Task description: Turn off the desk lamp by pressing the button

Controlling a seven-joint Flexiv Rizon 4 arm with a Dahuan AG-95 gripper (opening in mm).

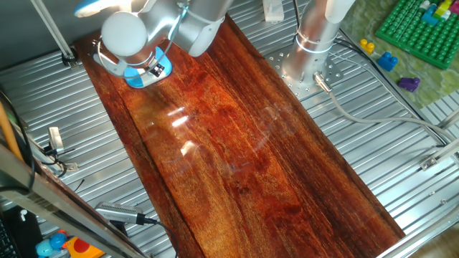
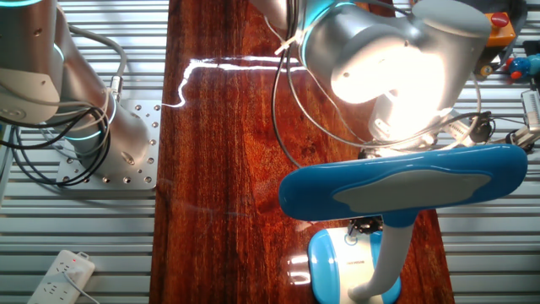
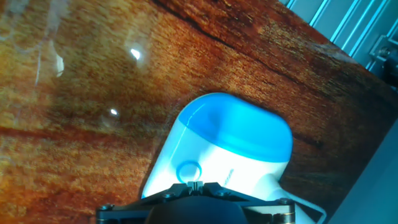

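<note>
The desk lamp stands at the far end of the wooden board. In the other fixed view its flat pale-blue head [image 2: 405, 181] shines brightly onto my wrist, above the white stem [image 2: 386, 257] and sky-blue base [image 2: 333, 263]. In the hand view the base [image 3: 230, 146] fills the lower middle, with a round button [image 3: 188, 171] on its white face. My gripper [image 3: 194, 185] is directly over that button, with its fingertips touching each other, so it is shut and holds nothing. In one fixed view my wrist covers most of the base [image 1: 138, 75].
The dark wooden board [image 1: 237, 143] lies on a ribbed metal table. The arm's mount [image 1: 305, 68] stands beside it. A green brick plate [image 1: 419, 29], a blue toy brick [image 1: 387, 61] and a purple piece [image 1: 409, 84] lie to the right. A power strip [image 2: 59, 274] lies near the mount.
</note>
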